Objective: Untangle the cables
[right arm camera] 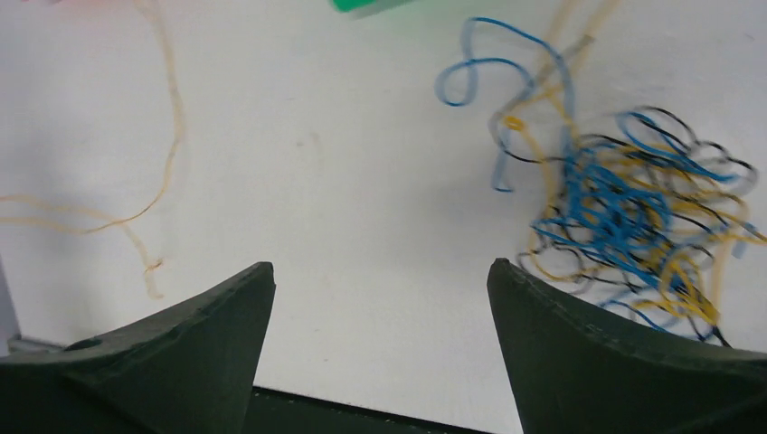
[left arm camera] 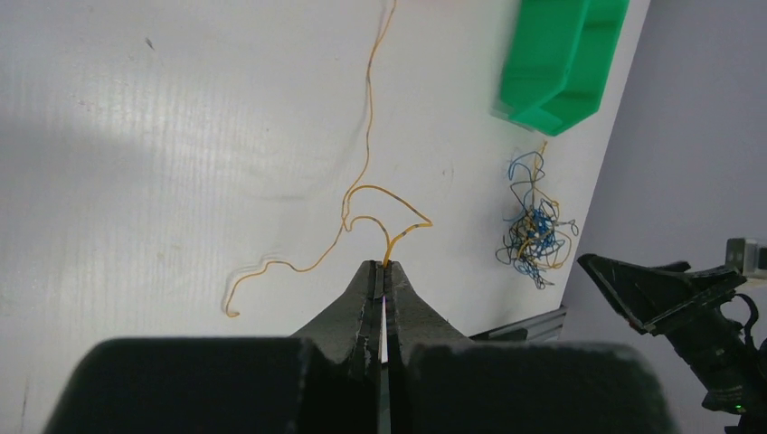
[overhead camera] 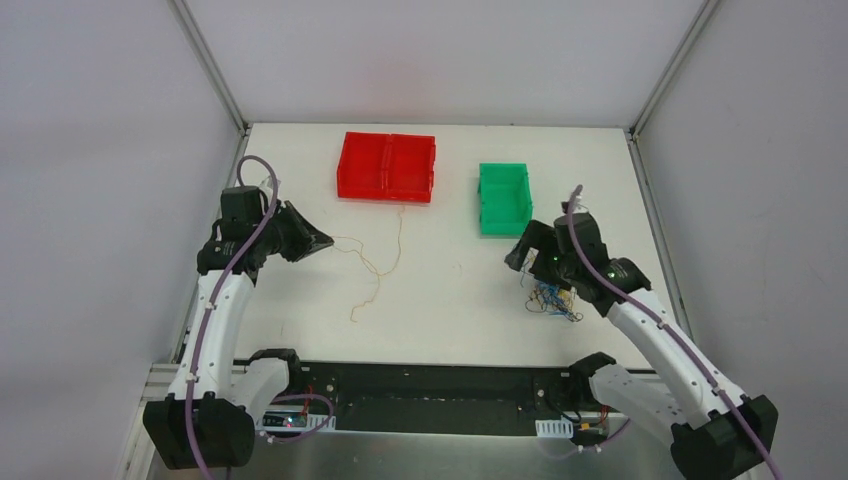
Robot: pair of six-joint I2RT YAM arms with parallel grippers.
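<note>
A single orange-yellow cable lies pulled out across the white table, also seen in the left wrist view and faintly in the right wrist view. My left gripper is shut on one end of it, well above the table. The remaining tangle of blue, orange-yellow and black cables sits at the right. My right gripper is open and empty, just left of the tangle and above it.
A red two-compartment bin stands at the back centre. A green bin stands to its right, just behind the tangle. The table's front edge, a black rail, runs below the tangle.
</note>
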